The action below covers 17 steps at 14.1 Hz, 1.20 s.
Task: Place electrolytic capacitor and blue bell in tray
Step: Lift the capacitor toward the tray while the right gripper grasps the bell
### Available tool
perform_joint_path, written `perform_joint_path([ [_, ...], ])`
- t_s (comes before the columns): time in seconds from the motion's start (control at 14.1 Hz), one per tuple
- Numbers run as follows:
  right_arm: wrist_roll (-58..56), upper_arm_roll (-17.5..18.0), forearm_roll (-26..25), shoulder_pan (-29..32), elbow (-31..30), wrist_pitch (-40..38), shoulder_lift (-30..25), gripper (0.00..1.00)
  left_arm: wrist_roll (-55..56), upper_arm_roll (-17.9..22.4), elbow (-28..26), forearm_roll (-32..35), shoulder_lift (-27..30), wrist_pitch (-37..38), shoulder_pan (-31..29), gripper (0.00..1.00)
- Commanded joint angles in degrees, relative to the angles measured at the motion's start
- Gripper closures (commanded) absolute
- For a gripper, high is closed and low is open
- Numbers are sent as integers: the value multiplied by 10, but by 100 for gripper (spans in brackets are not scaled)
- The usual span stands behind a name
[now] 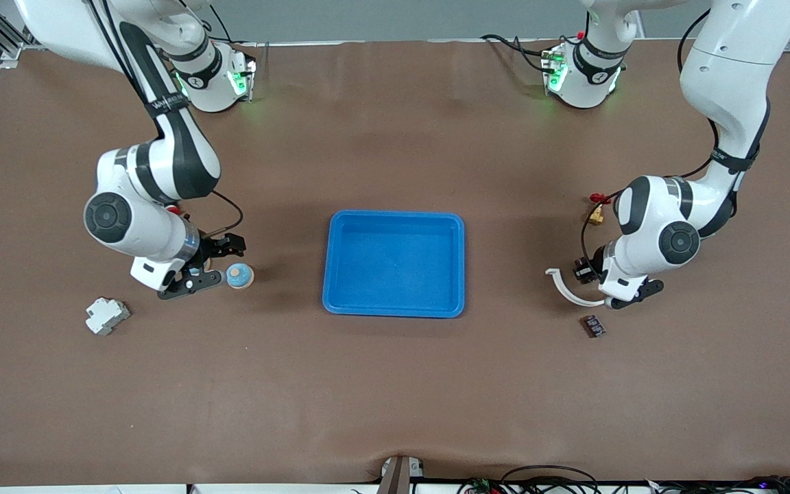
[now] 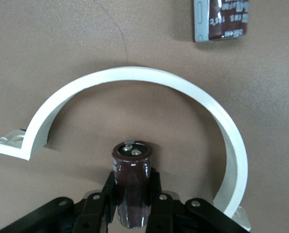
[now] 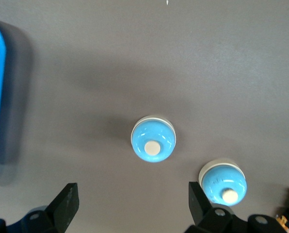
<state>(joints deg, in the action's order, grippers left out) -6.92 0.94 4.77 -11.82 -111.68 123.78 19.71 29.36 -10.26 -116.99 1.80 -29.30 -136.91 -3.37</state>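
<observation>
Brown tabletop (image 1: 395,384) all around, and the blue tray (image 1: 395,305) in the middle has nothing in it, so neither item is delivered yet.

Left end effector (image 2: 134,194) is clamped on the electrolytic capacitor (image 2: 132,187), a dark brown can gripped by its sides. It sits low at the left arm's end of the tabletop, inside the curve of a white arc-shaped bracket (image 2: 135,77). Can't tell if the can is off the surface yet. A second capacitor (image 1: 594,326) lies on its side beside the bracket, nearer the front camera.

Right end effector (image 3: 132,204) is spread wide and hangs over the blue bell (image 3: 153,139), which stands on the tabletop toward the right arm's end, well apart from the tray. So no grab there yet. Heads up, the right wrist view shows another blue bell (image 3: 223,181) close by, and a grey breaker-looking block (image 1: 106,315) lies nearer the camera.

My read: one pick basically made, one still to come, both drops left.
</observation>
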Motion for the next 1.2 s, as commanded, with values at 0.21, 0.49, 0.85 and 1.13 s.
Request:
perform_joint_path([
  [0.21, -3, -1, -33, -7, 3, 52, 41, 0, 5, 1, 11, 7, -11, 0, 1, 100],
  [0.49, -4, -1, -44, -10, 3, 87, 65, 0, 10, 1, 18, 7, 7, 16, 1, 100],
  [0.85, -27, -1, -59, -18, 3, 92, 82, 0, 26, -5, 82, 7, 45, 127, 12, 100],
  [1.13, -76, -1, -59, -7, 2, 96, 91, 0, 100, -11, 110, 7, 46, 165, 60, 100],
])
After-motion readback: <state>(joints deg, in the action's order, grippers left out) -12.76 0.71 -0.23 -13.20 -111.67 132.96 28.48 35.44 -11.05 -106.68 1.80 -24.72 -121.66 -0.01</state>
